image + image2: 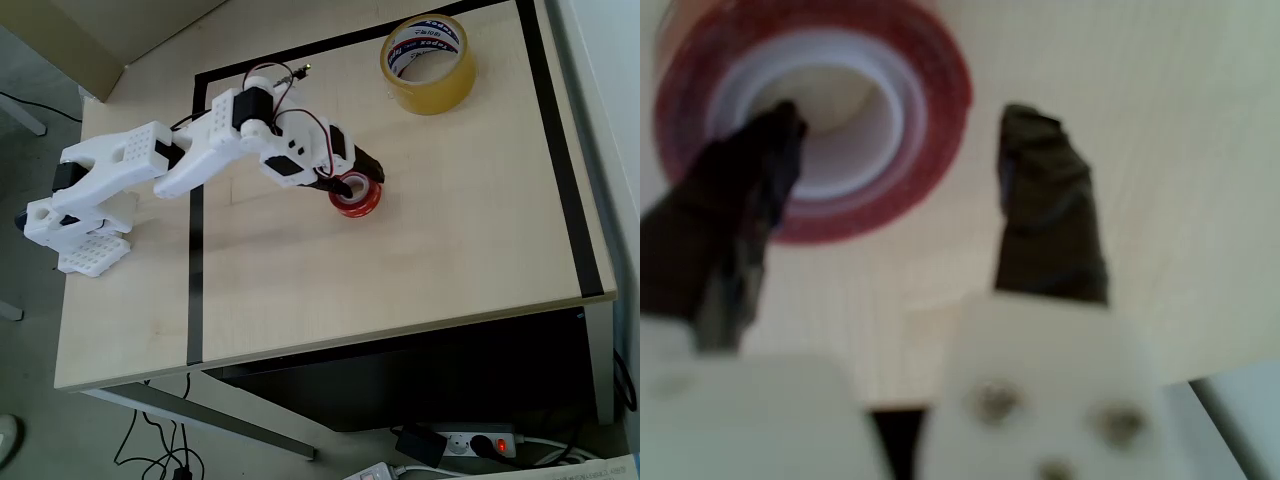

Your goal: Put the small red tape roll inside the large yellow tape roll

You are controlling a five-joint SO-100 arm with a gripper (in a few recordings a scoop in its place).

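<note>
Hand (895, 125) spread open straddles the small red tape roll's (815, 120) wall on the desk (450, 230), one finger (740, 200) inside its core, the other outside.

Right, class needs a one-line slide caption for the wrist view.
Open claw straddling the small red tape roll's wall, one finger in its core, one outside.

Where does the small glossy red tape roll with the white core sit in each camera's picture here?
Overhead view: the small red tape roll lies flat on the pale wooden table, just right of centre, at the tip of the gripper.
Wrist view: it is in the upper left, one dark finger over its core, the other outside it.
Shared landmark: the dark-fingered gripper.
</note>
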